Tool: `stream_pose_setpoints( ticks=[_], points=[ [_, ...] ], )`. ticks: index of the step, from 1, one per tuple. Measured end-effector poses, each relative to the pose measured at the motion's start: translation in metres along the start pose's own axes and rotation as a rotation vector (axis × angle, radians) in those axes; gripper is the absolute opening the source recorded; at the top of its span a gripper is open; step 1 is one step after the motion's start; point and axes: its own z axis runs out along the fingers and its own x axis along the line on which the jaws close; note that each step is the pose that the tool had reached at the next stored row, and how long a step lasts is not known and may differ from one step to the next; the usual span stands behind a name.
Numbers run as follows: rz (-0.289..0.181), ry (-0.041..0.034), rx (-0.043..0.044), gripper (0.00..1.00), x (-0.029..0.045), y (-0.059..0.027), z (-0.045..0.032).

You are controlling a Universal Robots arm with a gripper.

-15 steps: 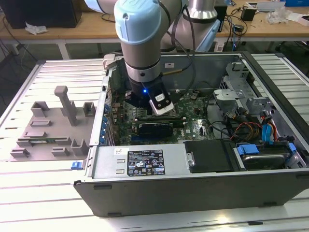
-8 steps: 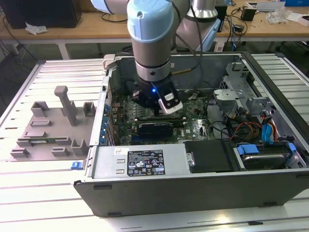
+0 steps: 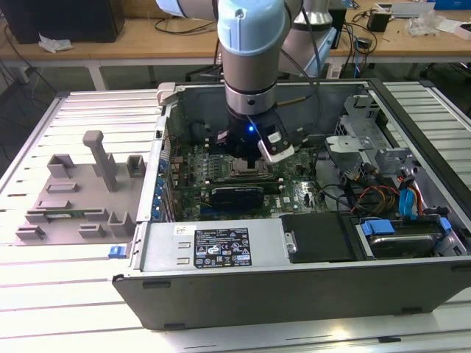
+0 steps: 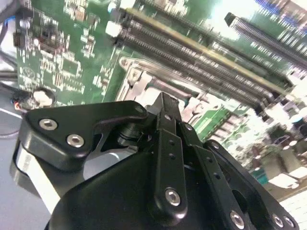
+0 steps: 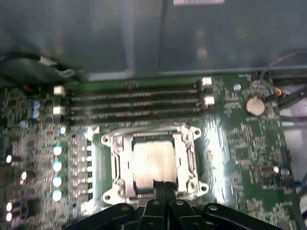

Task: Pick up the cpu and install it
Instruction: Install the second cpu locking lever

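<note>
Silvery square cpu (image 5: pixel 152 164) (metal-framed socket (image 5: pixel 118 165))

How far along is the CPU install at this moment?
Looks mostly done: in the first wrist view the cpu lies inside the metal-framed socket on the motherboard. Nothing in hand: the gripper sits at the chip's near edge, and in the exterior view the arm is down inside the computer case over the socket. I cannot tell whether the chip is fully seated.
</note>
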Motion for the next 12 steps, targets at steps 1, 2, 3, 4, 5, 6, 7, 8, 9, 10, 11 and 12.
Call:
stream_pose_setpoints(
  ticks=[1, 2, 3, 4, 5, 6, 7, 8, 9, 10, 11, 12],
  points=[
    [0.000, -0.0003, 0.0013, 0.11, 0.0002, 0.0029, 0.0007],
    [0.000, -0.0005, 0.0044, 0.11, 0.0003, 0.0050, 0.0010],
    [0.000, -0.0009, 0.0076, 0.11, 0.0003, 0.0060, 0.0003],
    [-0.001, -0.0010, 0.0115, 0.11, 0.0002, 0.0067, -0.0013],
    [-0.001, -0.0012, 0.0151, 0.11, 0.0001, 0.0076, -0.0038],
    [-0.001, -0.0015, 0.0179, 0.11, -0.0001, 0.0085, -0.0069],
    [-0.001, -0.0017, 0.0205, 0.11, -0.0002, 0.0094, -0.0099],
    [-0.002, -0.0017, 0.0217, 0.11, -0.0004, 0.0100, -0.0120],
    [-0.002, -0.0018, 0.0218, 0.11, -0.0005, 0.0102, -0.0125],
    [-0.002, -0.0019, 0.0217, 0.11, -0.0004, 0.0102, -0.0125],
    [-0.002, -0.0018, 0.0219, 0.11, -0.0004, 0.0103, -0.0128],
    [-0.001, -0.0018, 0.0219, 0.11, -0.0004, 0.0104, -0.0130]
  ],
)
